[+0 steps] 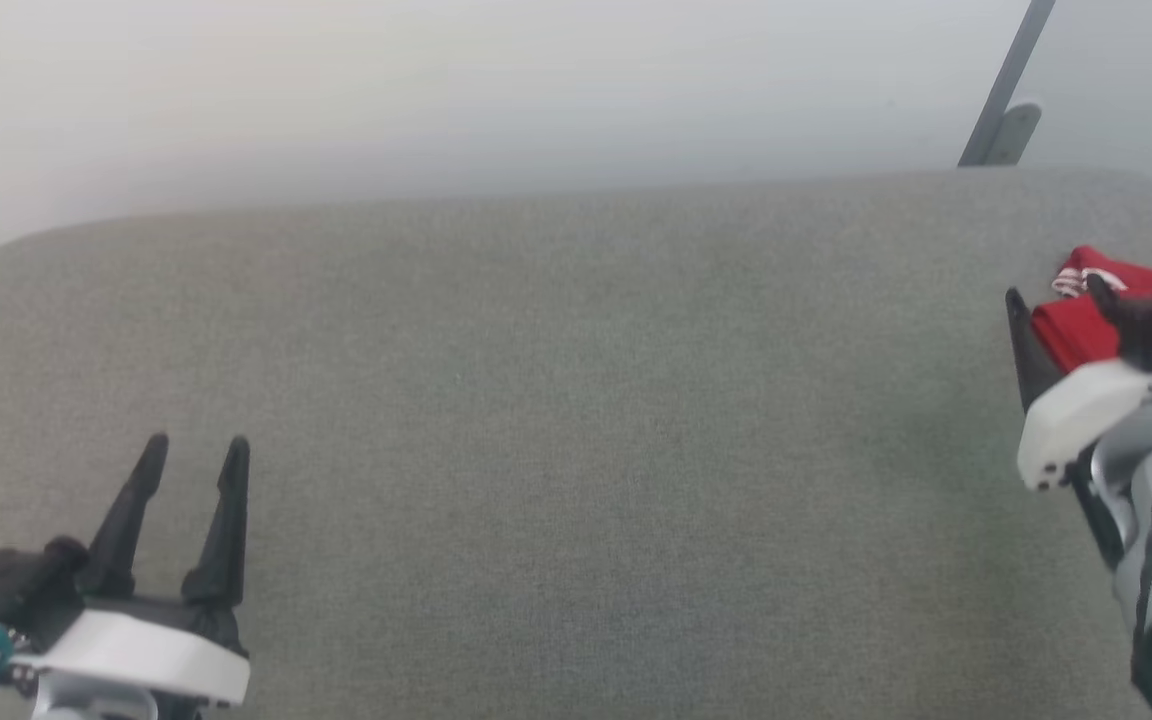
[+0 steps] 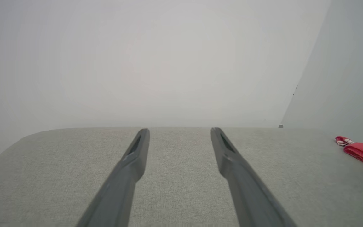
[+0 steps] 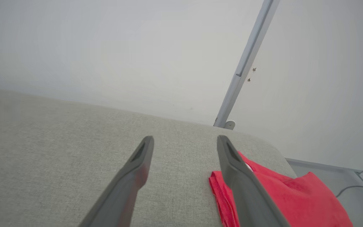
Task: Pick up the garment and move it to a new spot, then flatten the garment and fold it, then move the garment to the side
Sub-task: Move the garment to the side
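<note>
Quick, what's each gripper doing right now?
Left gripper: open, holding nothing.
Right gripper: open, empty, by the garment.

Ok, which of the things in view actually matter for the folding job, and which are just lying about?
For the job:
- red garment, lying folded at the table's right end
- grey fabric table that it lies on

Just lying about:
- grey metal post behind the table
- cable on the floor beyond the table's end
</note>
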Motion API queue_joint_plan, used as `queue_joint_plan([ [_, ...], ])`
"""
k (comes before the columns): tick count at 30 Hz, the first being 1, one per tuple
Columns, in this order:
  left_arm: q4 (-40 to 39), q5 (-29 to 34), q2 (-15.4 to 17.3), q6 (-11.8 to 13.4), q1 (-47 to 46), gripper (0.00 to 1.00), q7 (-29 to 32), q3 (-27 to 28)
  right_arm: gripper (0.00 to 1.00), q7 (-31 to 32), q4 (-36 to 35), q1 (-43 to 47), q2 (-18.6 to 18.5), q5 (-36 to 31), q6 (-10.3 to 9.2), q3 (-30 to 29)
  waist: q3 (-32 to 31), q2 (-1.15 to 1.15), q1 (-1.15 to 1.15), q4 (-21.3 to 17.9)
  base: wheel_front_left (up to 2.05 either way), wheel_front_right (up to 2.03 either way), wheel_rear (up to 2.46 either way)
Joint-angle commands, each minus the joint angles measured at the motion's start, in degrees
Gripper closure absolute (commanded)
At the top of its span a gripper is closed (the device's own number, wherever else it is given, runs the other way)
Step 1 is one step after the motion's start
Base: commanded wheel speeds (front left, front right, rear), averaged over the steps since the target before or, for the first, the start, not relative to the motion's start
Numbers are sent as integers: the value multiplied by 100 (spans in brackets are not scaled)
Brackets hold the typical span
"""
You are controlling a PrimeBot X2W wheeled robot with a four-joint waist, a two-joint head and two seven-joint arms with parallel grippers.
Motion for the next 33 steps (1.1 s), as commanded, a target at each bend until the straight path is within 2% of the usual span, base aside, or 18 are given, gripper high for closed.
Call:
queue_joint_plan([
  [1, -10, -6, 1, -12, 144, 0, -21, 22, 0, -26, -296, 284, 39, 74, -11, 11, -118, 0, 0, 7, 0, 0, 0],
  [9, -59, -18, -46, -13, 601, 0, -21, 228, 0, -26, -1853, 1516, 277, 16, -11, -159, -320, 0, 0, 45, 0, 0, 0],
  [16, -124, 100, -177, -12, 856, 0, -21, 478, 0, -22, -2787, 2348, 582, -136, -11, -397, -378, 0, 0, 138, 0, 0, 0],
  [33, -189, 95, -270, -12, 1081, 0, -21, 657, 0, -22, -3690, 3499, 1155, -280, -11, -699, -424, 0, 0, 263, 0, 0, 0],
])
